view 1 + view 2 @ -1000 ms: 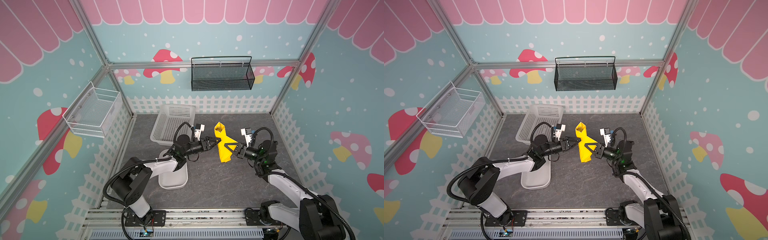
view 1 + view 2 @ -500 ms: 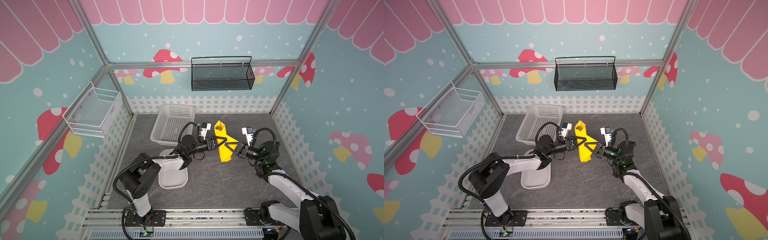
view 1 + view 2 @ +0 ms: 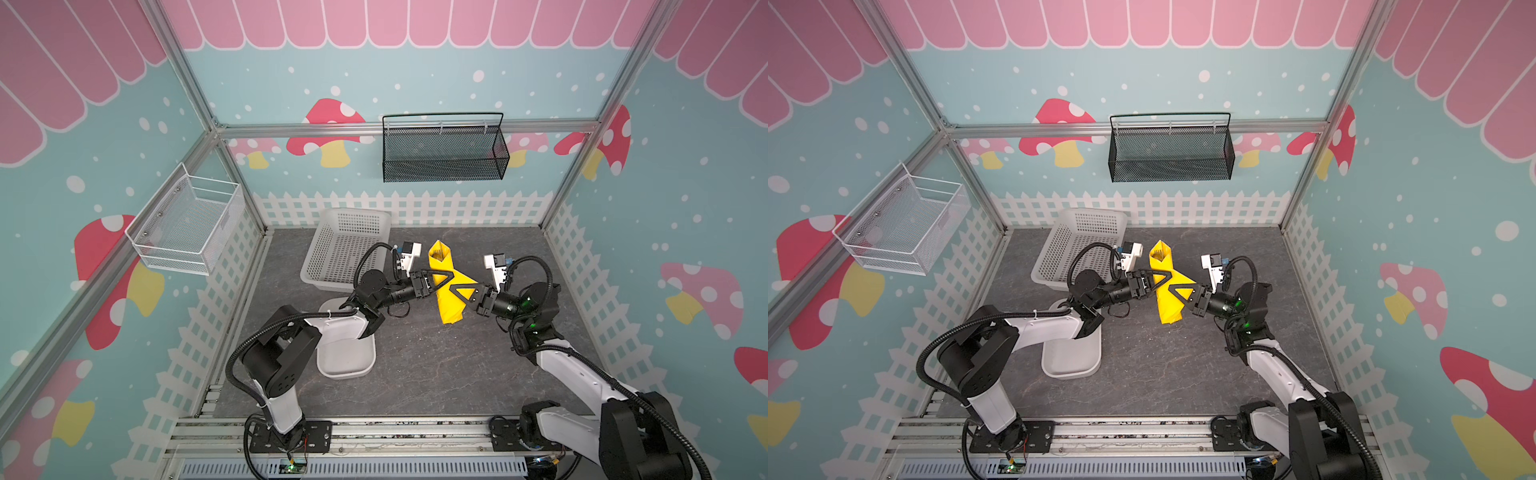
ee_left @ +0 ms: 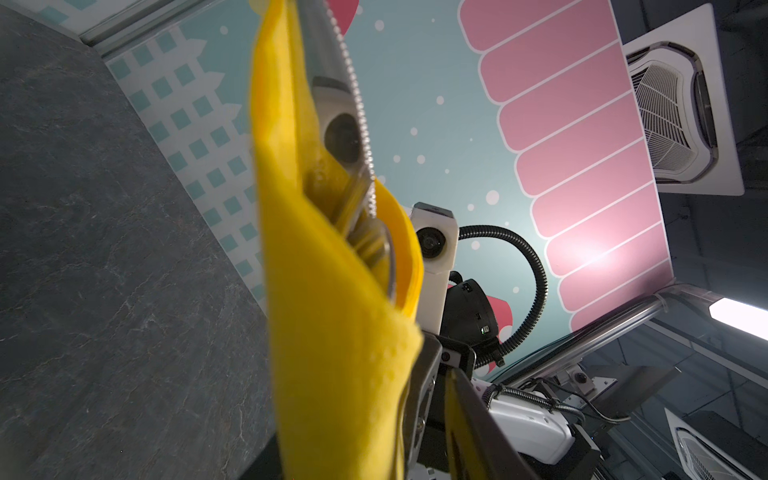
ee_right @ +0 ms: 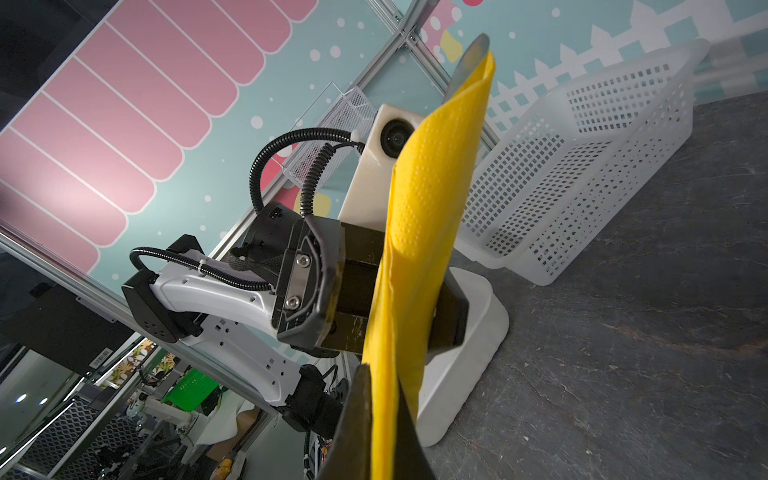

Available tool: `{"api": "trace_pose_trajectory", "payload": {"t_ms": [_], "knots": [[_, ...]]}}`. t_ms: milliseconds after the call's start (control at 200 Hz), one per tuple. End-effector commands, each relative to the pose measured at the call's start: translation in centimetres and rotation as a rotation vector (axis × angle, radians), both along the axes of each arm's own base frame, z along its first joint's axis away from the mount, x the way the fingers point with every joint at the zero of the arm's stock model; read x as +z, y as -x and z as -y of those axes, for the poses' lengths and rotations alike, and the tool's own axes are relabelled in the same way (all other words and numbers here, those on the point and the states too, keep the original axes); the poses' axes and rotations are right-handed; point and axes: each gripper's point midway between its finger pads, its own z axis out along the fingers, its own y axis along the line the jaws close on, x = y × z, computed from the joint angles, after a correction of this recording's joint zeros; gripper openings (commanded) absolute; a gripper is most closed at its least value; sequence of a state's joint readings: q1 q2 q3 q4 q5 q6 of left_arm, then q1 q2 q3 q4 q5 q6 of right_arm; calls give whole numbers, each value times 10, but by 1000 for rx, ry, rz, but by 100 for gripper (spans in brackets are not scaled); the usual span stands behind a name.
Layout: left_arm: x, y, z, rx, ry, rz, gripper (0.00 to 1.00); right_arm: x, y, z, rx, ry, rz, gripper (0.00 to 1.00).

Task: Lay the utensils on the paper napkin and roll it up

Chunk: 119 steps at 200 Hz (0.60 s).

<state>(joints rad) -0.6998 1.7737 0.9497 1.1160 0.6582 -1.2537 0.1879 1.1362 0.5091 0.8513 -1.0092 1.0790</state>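
Right wrist view: the right gripper (image 5: 384,432) is clamped on the lower part of the paper napkin (image 5: 428,199). The napkin is already wound into 1 roll with the utensils (image 5: 467,62) inside, and a metal tip shows above its upper rim. The roll's long axis stands close to upright, leaning slightly. The left gripper (image 5: 401,299) reaches in from the opposite side, just above the right one, with 1 jaw on each side of the roll. Whether those jaws press the paper or merely flank it cannot be told.

Left wrist view: a serrated knife blade (image 4: 332,54) rises from the roll's open mouth, with more cutlery seated lower in the fold.

In both top views the roll sits between the 2 grippers, near the middle of the table (image 3: 415,374). It appears lifted off the surface, though contact at its lower end cannot be confirmed. Neither arm is nearer; both are at the roll.

Judgement: the rolling looks complete, and the next move turns on this 2-sided hold along 1 upright axis — if either side lets go before the other is firm, the paper could unwind or the cutlery slide out.

Surroundings: the white perforated basket (image 3: 345,249) stands just behind the left arm and the white tray (image 3: 345,361) lies beneath it. Neither lies under the roll.
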Motion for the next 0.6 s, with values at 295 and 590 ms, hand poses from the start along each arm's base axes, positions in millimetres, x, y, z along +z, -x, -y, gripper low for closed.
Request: {"api": "trace_pose_trajectory", "payload": {"t_ms": [295, 590], "knots": [[-2, -6, -9, 23, 32, -29, 33, 25, 1, 3, -15, -31, 90, 4], [1, -7, -10, 25, 36, -27, 19, 23, 0, 3, -18, -30, 84, 4]]}}
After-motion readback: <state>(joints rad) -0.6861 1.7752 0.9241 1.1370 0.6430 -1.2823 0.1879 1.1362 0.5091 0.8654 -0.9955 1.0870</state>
